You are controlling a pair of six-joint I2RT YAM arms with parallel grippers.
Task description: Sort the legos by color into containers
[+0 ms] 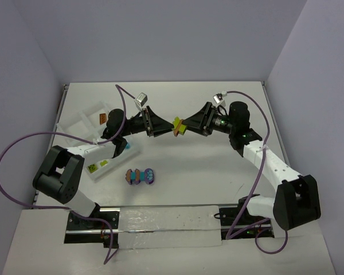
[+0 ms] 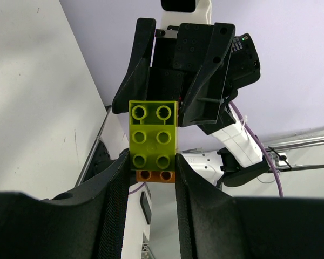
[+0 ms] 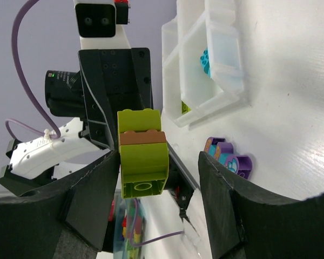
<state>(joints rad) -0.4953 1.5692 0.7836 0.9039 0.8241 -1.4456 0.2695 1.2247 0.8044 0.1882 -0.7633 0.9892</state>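
Lime-orange lego stack [image 2: 153, 137] clamped in left claw [image 2: 153, 162]; right claw [image 3: 158, 156] wide; right wrist adds tray [image 3: 197, 105].

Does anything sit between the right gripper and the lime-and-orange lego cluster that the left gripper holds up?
Nothing visible does. The lego cluster is clamped in the left gripper above the table. The right gripper, fingers open, straddles its far end, with a bare gap beside one finger.

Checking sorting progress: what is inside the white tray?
An orange-brown brick, a turquoise brick and lime green pieces, in separate compartments. The left arm hides part of the tray.
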